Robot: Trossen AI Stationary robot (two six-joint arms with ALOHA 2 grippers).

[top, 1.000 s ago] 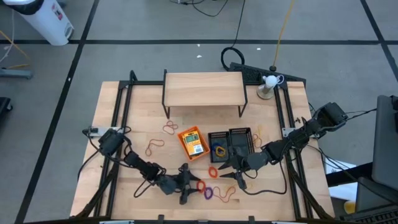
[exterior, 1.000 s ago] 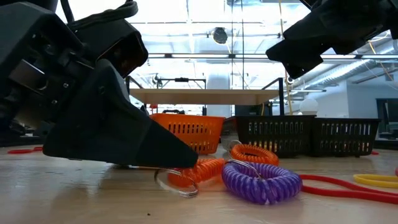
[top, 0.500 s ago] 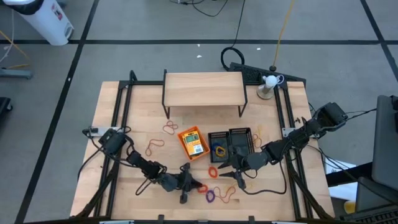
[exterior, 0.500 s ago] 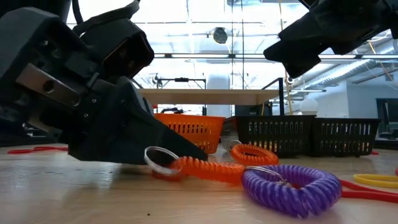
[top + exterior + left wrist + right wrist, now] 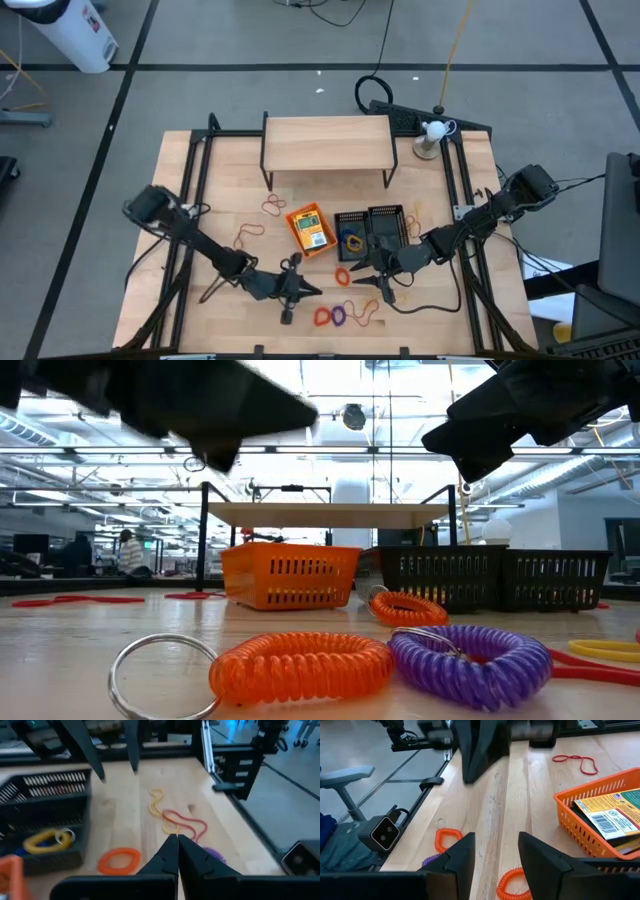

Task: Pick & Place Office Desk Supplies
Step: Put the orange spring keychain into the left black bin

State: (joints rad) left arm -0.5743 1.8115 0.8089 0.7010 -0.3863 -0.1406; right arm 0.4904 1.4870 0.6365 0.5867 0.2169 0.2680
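The left gripper [image 5: 291, 291] hung beside the orange coiled loop [image 5: 322, 317], jaws pressed together, empty. The right gripper's [image 5: 374, 275] jaws stood spread nearby.

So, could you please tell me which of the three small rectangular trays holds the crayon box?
The orange plastic tray; both black mesh trays sit to its right.

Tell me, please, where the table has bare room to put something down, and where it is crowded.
Bare wood lies along the table's left side, beside the wooden riser, and right of the black mesh trays. It is crowded at the front middle: coiled orange loop, purple loop, left gripper and right gripper.
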